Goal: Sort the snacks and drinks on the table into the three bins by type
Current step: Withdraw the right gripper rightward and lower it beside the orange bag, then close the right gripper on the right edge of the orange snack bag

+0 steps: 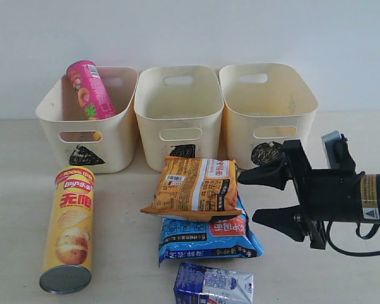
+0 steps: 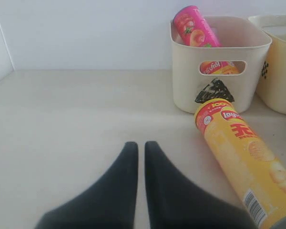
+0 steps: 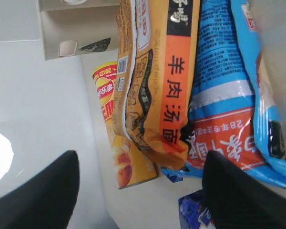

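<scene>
Left bin: a cream plastic tub with cut-out handles and a black scribbled triangle (image 1: 50,120) is standing at the left of the row at the back of the table.
Middle bin: a matching cream tub marked with a black square (image 1: 151,120) is sitting just beside it.
Right bin: the third cream tub, marked with a black circle (image 1: 240,120), is closing the row on the right.
Table: the pale beige wood-grain surface (image 1: 126,253) is carrying everything.
Pink tube: a pink chip tube (image 1: 88,88) is leaning inside the triangle tub, its top sticking out above the rim.
Yellow tube: a tall yellow Lay's chip tube (image 1: 68,228) is lying on its side in front of the triangle tub.
Orange bag: an orange foil snack bag (image 1: 196,187) is lying in front of the square tub, overlapping the far edge of the blue bag.
Blue bag: a larger blue foil bag (image 1: 209,240) is lying flat under it.
Carton: a blue-and-white drink carton (image 1: 214,285) is lying near the front edge, just in front of the blue bag.
Left gripper (image 2: 140,145): its black jaws are pressing together with nothing between them, hovering over bare table near the yellow tube.
Right gripper (image 1: 248,197): its jaws are standing wide apart and gripping nothing, the tips just beside the right edge of the two stacked bags.
</scene>
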Controlling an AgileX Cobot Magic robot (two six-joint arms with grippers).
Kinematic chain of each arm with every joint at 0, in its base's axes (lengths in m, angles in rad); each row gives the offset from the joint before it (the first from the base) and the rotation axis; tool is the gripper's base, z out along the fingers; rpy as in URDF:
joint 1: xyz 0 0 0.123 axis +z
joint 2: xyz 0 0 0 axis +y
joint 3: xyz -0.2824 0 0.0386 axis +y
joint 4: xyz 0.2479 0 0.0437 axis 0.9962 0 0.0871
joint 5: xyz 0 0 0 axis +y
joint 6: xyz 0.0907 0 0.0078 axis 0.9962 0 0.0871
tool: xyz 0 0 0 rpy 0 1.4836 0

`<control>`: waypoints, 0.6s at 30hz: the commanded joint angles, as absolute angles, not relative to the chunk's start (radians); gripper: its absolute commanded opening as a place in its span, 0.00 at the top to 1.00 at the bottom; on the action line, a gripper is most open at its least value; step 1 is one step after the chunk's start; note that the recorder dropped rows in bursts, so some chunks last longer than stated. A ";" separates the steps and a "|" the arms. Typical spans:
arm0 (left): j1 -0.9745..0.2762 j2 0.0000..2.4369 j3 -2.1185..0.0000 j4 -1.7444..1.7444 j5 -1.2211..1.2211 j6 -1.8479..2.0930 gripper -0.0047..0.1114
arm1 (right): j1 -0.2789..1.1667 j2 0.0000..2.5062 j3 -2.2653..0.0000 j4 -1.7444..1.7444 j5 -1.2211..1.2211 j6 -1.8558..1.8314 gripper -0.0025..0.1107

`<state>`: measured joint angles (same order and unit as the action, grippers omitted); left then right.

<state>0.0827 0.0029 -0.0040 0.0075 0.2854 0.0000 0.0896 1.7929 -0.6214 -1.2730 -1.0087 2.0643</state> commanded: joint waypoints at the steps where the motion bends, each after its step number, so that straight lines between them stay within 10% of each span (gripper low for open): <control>1: 0.084 0.000 0.000 0.011 0.278 0.009 0.92 | 0.091 1.794 -0.675 -1.262 -0.929 2.049 0.39; 18: 0.084 0.000 0.000 0.011 0.278 0.009 0.92 | 0.232 1.898 -0.831 -1.226 -0.768 2.095 0.39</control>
